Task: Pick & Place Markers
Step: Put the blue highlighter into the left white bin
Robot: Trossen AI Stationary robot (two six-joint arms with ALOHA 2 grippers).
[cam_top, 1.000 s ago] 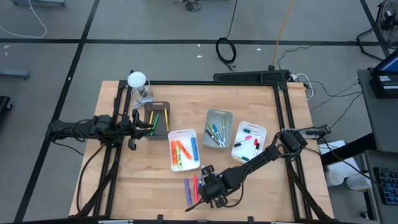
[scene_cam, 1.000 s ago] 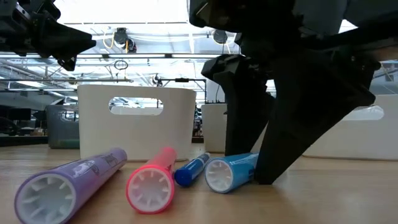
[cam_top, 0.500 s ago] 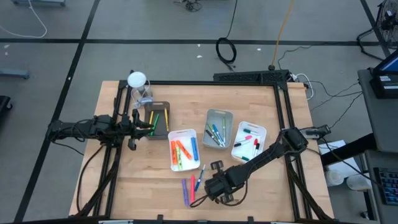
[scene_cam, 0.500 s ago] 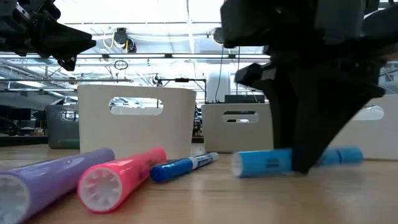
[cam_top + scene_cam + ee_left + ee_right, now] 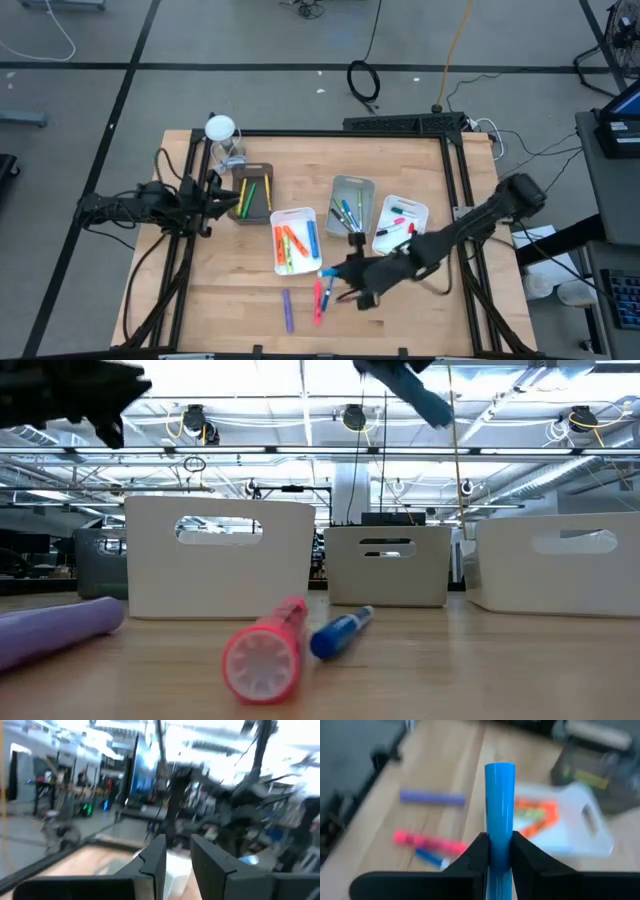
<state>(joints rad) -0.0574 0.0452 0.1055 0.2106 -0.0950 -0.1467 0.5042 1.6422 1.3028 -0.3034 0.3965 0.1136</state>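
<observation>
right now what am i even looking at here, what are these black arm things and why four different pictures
These are two dark robot arms at a wooden table, each ending in a two-finger gripper.

One picture looks straight down from above. One sits at table height, looking across the wood. The other two come from cameras on each arm's wrist, looking past its own fingers.

On the table stand a brown tray, a white tray with orange markers, a grey tray and another white tray. Loose on the wood lie a purple marker, a pink marker and a small blue marker.

The right gripper is raised above the table, shut on a light blue marker. The left gripper is moving by the brown tray, holding nothing that shows.
</observation>
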